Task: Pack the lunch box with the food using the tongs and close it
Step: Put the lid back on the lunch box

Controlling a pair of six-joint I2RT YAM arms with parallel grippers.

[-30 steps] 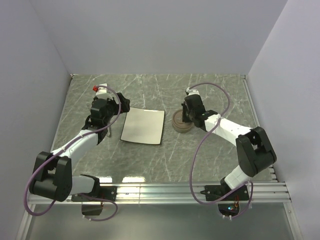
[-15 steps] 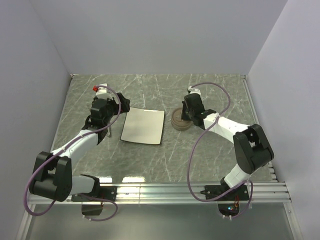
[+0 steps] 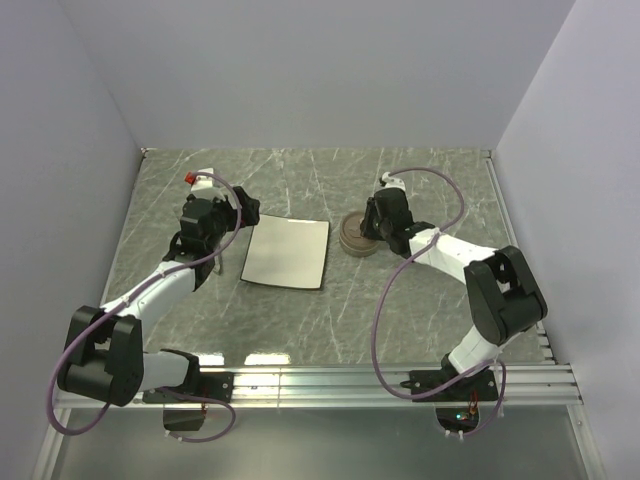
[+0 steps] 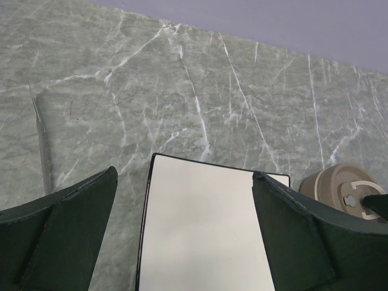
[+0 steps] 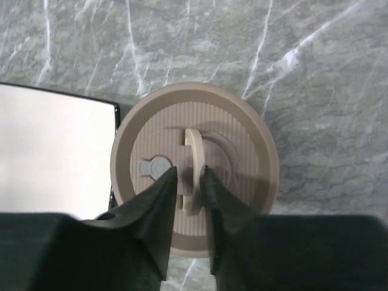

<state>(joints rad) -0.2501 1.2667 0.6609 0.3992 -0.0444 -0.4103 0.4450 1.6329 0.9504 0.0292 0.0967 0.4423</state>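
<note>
Lunch box [image 5: 242,121] sits on the marble surface [image 4: 182,73], just beside the far right corner of the white plate [image 4: 200,230]; its ribbed greyish-brown lid [image 5: 151,121] is seated on top, so you see none of the contents.

Your right hand [image 5: 189,173] is low over the lid, pointing down at its centre; the two fingers [image 5: 159,206] flank the upright handle tab [image 5: 193,151], one on each side; the gap between them is narrow; one finger looks to be against the tab, the other shows a sliver of lid beside it; you cannot tell from this whether the tab is pinched or free.

Your left hand [image 4: 183,182] hangs by the far left corner of the plate; jaws spread wide, nothing between them.

Tongs [image 4: 42,145] lie flat on the surface to the left of the plate, apart from it and clear of both hands; only one slender arm shows plainly in the left wrist view.
</note>
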